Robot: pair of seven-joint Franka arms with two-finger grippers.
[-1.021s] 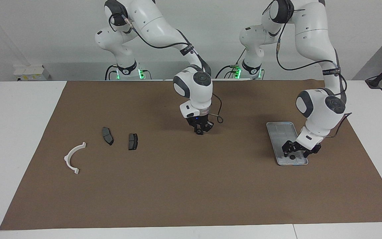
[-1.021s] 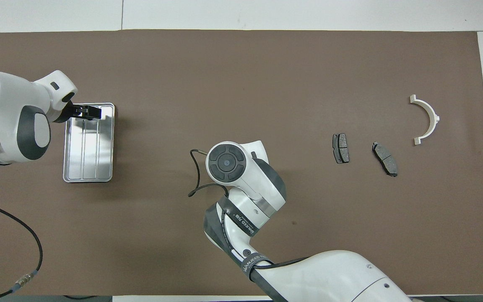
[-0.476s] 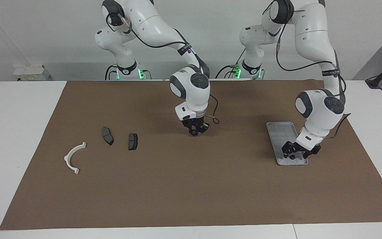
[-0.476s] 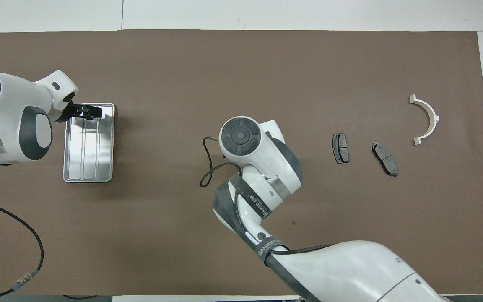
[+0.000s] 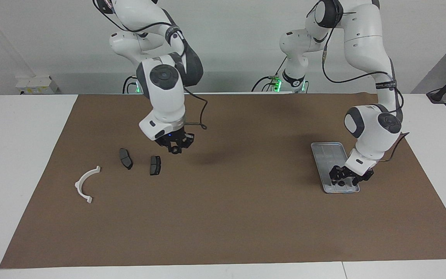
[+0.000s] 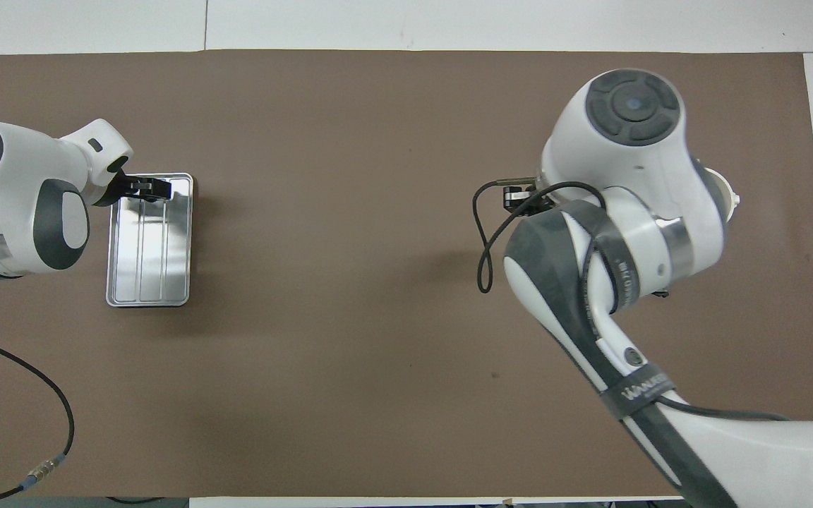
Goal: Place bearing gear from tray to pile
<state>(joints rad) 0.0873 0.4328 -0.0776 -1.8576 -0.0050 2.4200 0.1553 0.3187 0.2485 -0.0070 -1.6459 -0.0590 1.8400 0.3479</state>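
Bearing gear [image 5: 175,150], a small dark ring, hangs in the air, pinched between the closed jaws of the right gripper [image 5: 175,148]. That gripper is above the brown mat [image 5: 223,217] that covers most of the white counter [image 5: 21,155]. It is over bare mat just beside the pile, on the side toward the middle of the counter.

The pile lies toward the right arm's end of the counter, about midway between the counter's two long edges. It is made up of three loose parts, none touching another. One dark brake pad [image 5: 155,165] is closest to the raised gear. A second brake pad [image 5: 126,158] lies just beside it. A white curved plastic arc [image 5: 86,184] lies closest to the counter's end.

Well apart from these, toward the left arm's end of the counter, sits the grey ribbed tray [image 5: 325,151]. The left gripper [image 5: 346,179] is low over the tray's end farther from the robots. Its jaws stand apart, one on each side of a small dark round part [image 5: 341,184] resting in the tray. Whether they touch that part cannot be told.
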